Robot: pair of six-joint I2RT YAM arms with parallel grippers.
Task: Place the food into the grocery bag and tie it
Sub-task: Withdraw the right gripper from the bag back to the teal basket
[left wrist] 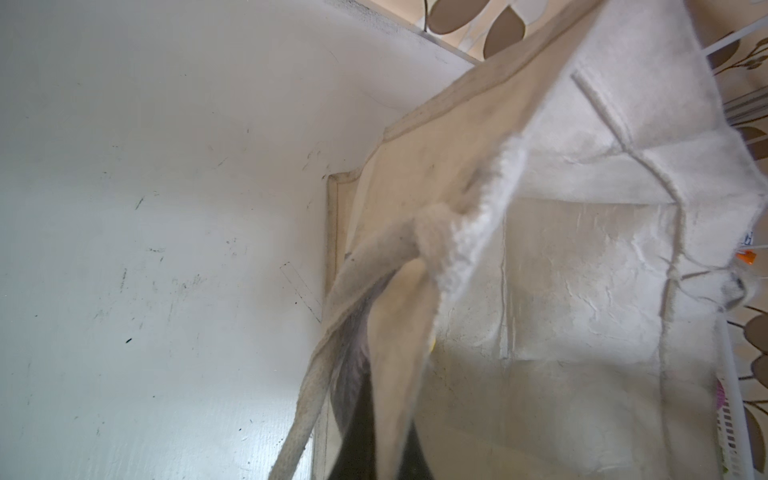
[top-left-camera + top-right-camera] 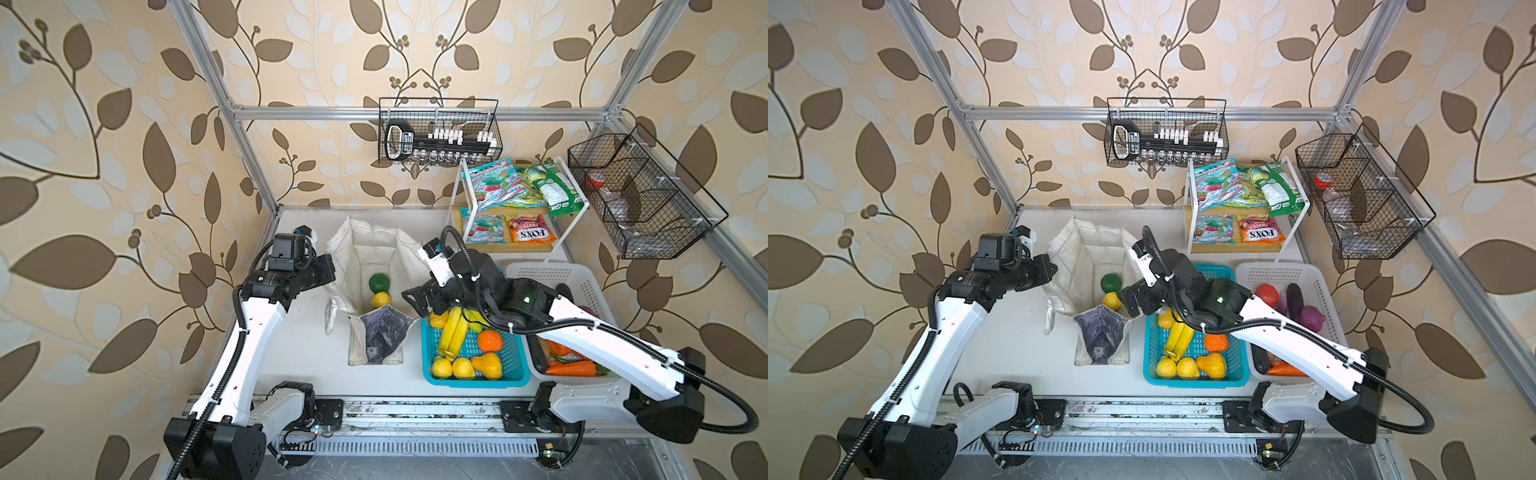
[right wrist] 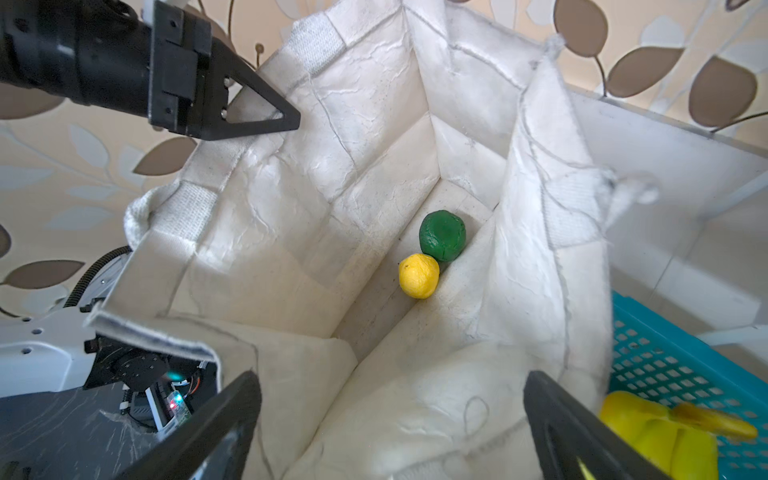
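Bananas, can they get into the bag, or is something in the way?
Nothing visible blocks them. The bananas lie in the turquoise basket beside the bag, and the left gripper holds its mouth open.

Directly beneath my right gripper (image 3: 392,382), jaws spread wide, the grocery bag (image 3: 374,124) stands with its mouth open and I note a clear drop to its floor. Two items lie there: the green round fruit (image 3: 442,235) and the lemon (image 3: 419,275), touching each other against one wall. Across the mouth from this gripper, the left gripper (image 3: 266,114) is clamped on the rim and bars that side. The bag's end wall under the gripper sags inward. The turquoise basket (image 3: 665,357) with the banana bunch (image 3: 656,432) sits just beside the bag, leaving no passage between.
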